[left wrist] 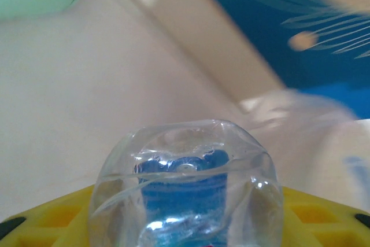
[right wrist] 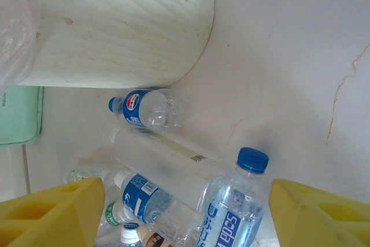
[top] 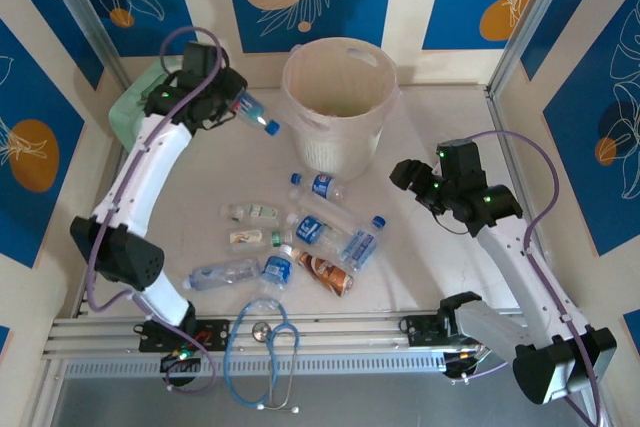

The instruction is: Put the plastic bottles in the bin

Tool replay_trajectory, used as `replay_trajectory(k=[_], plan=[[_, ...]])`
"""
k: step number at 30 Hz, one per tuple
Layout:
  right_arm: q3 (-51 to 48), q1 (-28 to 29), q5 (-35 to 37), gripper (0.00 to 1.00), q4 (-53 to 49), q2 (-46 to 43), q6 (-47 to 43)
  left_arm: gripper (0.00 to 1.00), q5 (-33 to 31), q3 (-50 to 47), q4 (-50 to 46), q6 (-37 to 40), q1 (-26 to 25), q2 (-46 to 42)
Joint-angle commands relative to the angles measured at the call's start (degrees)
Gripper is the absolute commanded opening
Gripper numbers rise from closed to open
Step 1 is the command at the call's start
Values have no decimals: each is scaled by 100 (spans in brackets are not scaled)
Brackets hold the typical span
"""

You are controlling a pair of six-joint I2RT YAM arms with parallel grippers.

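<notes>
My left gripper [top: 236, 107] is shut on a clear plastic bottle [top: 256, 114] with a blue label, held in the air just left of the bin [top: 340, 142], a cream ribbed bucket with a clear liner. In the left wrist view that bottle's base [left wrist: 188, 183] sits between the yellow pads [left wrist: 55, 215]. Several more bottles lie in a pile on the table [top: 330, 237], among them a blue-capped soda bottle [right wrist: 237, 206] and a blue-labelled one [right wrist: 144, 108] at the foot of the bin [right wrist: 127, 33]. My right gripper [top: 415, 179] hangs open over the pile's right side, nothing between its pads [right wrist: 321, 212].
A mint-green pouch [top: 130, 112] lies at the back left behind my left arm. A blue-tubed stethoscope [top: 262, 347] lies across the rail at the near edge. Bare table stretches to the right of the pile [top: 440, 267]. Walls close in on three sides.
</notes>
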Motion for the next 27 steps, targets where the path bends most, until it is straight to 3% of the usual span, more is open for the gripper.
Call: replay_trajectory(k=[1, 7, 13, 20, 25, 27], plan=[[11, -13, -147, 75, -52, -134, -55, 56, -118, 510, 75, 191, -57, -206], [-24, -5, -181, 75, -11, -133, -26, 56, 202, 913, 1393, 295, -286, 89], [-13, 25, -133, 75, -115, -240, -11, 54, 138, 1690, 2381, 430, -619, 1157], [-115, -60, -16, 75, -360, -490, -69, 56, -271, 3184, 2128, 952, -821, 2437], [-255, -189, -119, 75, -322, -516, -97, 56, -271, 3431, 1816, 1176, -855, 2794], [-303, -219, -163, 75, -283, -490, -111, 63, -244, 3422, 1691, 1270, -896, 2849]])
